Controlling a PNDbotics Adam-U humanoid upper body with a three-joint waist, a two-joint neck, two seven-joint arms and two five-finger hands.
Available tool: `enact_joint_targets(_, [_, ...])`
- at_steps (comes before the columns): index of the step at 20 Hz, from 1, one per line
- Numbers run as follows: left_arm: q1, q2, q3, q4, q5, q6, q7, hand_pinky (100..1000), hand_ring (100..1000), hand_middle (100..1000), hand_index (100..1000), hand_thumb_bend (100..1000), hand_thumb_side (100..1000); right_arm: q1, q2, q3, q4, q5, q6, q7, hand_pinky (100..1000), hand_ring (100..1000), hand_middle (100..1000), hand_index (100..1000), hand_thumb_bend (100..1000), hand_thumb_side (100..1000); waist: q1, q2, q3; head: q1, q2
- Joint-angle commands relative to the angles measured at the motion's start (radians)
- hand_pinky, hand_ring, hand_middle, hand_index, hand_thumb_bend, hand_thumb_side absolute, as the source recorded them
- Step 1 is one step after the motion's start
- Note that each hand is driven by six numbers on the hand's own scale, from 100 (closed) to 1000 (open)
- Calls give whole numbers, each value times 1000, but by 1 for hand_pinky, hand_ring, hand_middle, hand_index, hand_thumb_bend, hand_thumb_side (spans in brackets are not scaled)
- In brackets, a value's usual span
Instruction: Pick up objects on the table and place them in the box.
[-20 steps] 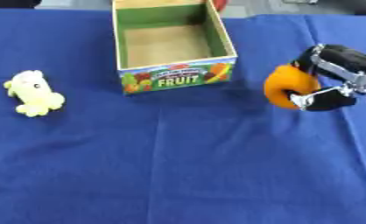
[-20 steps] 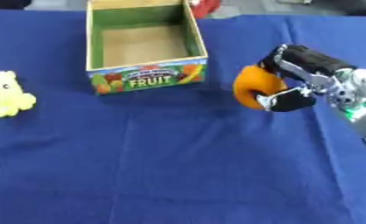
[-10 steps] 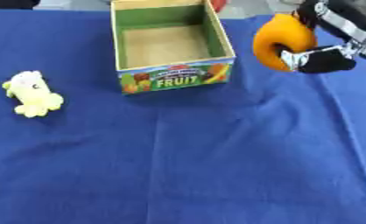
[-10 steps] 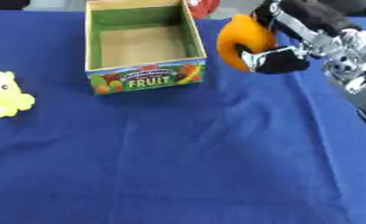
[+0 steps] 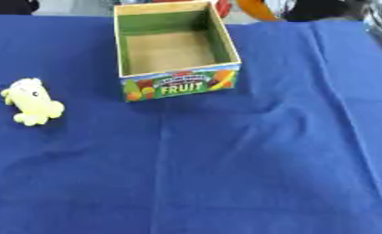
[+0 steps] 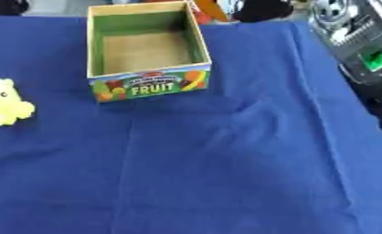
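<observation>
While orange obj (image 5: 254, 9) sits at top edge by right hand (image 6: 262, 9), grip can't tell; lower over box (image 5: 174, 50) centre w/ clear rim margin before release.

Cut off by the top edge beyond the table's far edge: orange object (image 5: 257, 10), only a lower sliver visible. Right hand (image 6: 262, 9) beside it, dark, blurred, fingers unreadable.
</observation>
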Motion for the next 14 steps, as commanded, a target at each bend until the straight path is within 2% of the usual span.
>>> enact_joint_targets(1, [-39,93,-14,-20,-117,77,-67,404,725,629,887,123,698,-66,66,-6,111,35,-12,8,553,563,361,494,100,225,7,-25,3,-11,2])
enact_joint_targets(3, [-65,127,-30,-20,-200,119,-123,410,732,639,888,118,691,-101,115,-6,175,58,-23,5,555,566,363,496,100,224,8,-24,4,-17,2])
enact_joint_targets(4, [-76,140,-39,-20,-236,138,-153,415,730,641,888,117,692,-116,136,-6,203,71,-29,3,555,567,362,496,100,190,9,-23,3,-19,1])
enact_joint_targets(5, [-85,153,-50,-20,-269,152,-192,422,746,660,892,109,694,-129,156,-5,230,85,-34,2,556,567,364,497,100,223,9,-22,2,-22,1])
enact_joint_targets(7, [-103,175,-67,-20,-339,177,-284,438,763,686,898,100,704,-152,192,-7,285,111,-41,-4,557,570,365,499,100,221,10,-19,-1,-27,1])
enact_joint_targets(11, [-140,208,-92,-20,-472,193,-473,452,772,700,898,100,708,-185,257,-16,402,172,-59,-26,560,579,365,497,100,221,12,-12,-7,-35,0])
enact_joint_targets(14, [-166,220,-103,-20,-523,190,-550,455,772,699,898,100,707,-198,297,-25,490,220,-82,-35,569,595,377,509,100,219,12,-7,-8,-40,-3])
